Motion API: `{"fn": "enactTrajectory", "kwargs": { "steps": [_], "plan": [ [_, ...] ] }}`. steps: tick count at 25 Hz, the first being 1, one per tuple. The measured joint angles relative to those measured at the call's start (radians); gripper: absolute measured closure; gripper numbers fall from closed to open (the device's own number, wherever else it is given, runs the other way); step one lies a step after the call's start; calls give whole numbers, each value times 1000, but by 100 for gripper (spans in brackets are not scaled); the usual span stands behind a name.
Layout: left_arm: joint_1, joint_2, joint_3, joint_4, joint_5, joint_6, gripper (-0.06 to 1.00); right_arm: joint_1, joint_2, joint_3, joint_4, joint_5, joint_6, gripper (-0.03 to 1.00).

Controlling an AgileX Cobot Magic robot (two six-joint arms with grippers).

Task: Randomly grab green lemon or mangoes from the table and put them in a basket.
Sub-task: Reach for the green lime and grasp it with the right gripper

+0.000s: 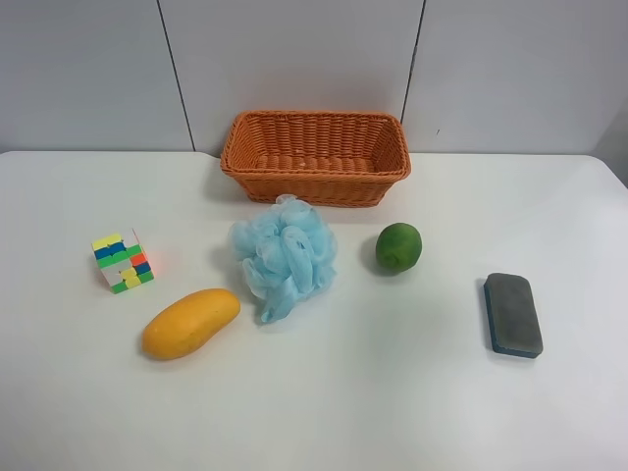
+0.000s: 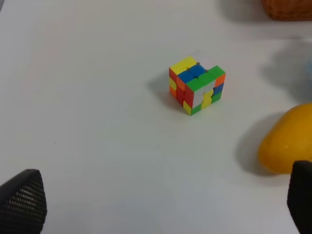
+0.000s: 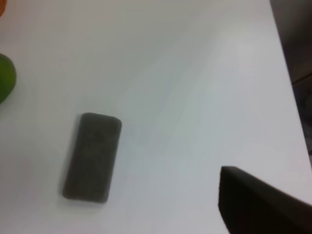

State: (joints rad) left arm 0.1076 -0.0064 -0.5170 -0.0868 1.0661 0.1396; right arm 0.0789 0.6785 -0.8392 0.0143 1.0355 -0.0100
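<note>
Both fruits, round glossy green lemon (image 1: 398, 246) and elongated yellow-orange mango (image 1: 190, 323), lie on the white tabletop (image 1: 392, 402) outside the orange wicker basket (image 1: 314, 186); my left pincer (image 2: 161, 202) gapes empty high above the table, holding still; my right pincer (image 3: 263, 207), I cannot tell.

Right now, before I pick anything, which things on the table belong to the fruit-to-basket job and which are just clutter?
For the job: green lemon, mango, basket.
Just lying about: puzzle cube, blue bath pouf, grey block.
</note>
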Motion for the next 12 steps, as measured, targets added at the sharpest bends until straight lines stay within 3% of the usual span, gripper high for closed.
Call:
{"fn": "enactTrajectory", "kwargs": {
  "steps": [8,12],
  "plan": [
    [0,0,0,0,0,0,-5,219,454,-194,-25,-11,43,-2],
    [0,0,0,0,0,0,-5,275,660,-303,-14,-6,105,-2]
  ]
}}
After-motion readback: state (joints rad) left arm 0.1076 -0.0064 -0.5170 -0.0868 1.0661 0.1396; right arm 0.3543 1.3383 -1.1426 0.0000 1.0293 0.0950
